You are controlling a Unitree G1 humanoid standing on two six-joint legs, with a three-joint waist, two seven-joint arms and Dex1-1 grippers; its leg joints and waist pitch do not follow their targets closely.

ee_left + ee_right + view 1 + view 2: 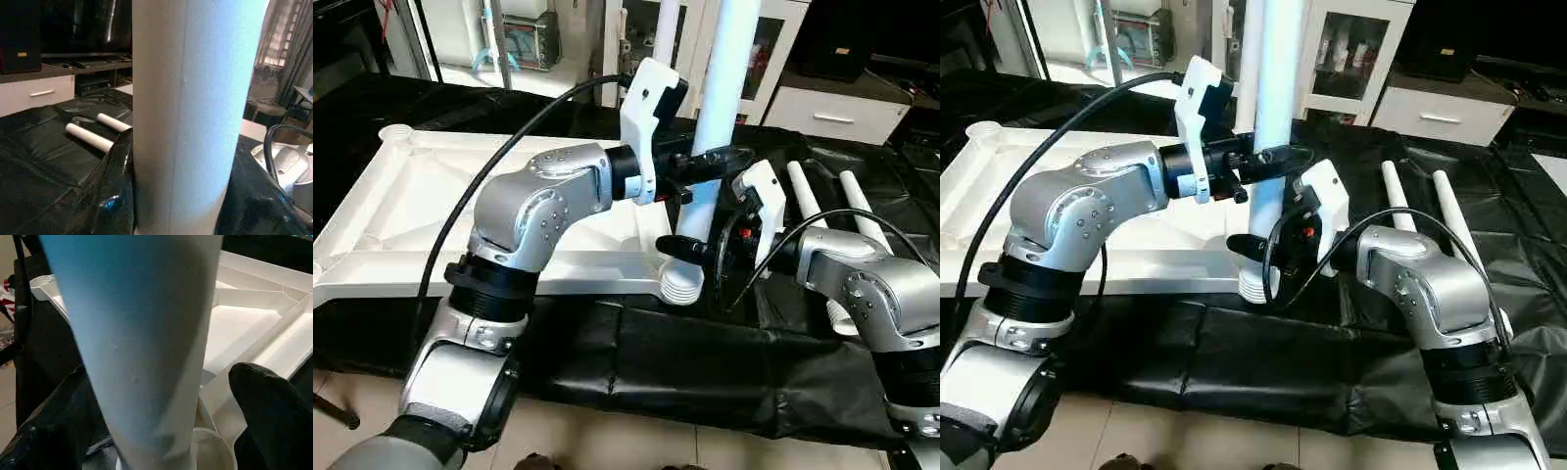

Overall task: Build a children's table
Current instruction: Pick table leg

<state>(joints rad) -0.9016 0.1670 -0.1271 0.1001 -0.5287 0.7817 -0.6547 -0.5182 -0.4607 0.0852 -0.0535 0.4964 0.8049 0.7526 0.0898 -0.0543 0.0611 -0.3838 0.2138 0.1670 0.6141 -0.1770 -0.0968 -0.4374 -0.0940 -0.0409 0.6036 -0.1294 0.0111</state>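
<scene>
Altogether, one tabletop (391,211), two upright legs (724,78), two loose legs (1430,211).

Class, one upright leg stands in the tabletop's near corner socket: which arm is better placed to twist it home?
Probably the left: its tool is closed around the upright leg above the socket. The right tool sits lower by the leg's base with its jaws open.

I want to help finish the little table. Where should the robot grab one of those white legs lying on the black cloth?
Probably around the middle of the nearer loose leg, coming straight down from above. It lies flat on the black cloth with its round sides free, apart from the second leg, so fingers could likely close across it there and keep it balanced when lifted.
</scene>
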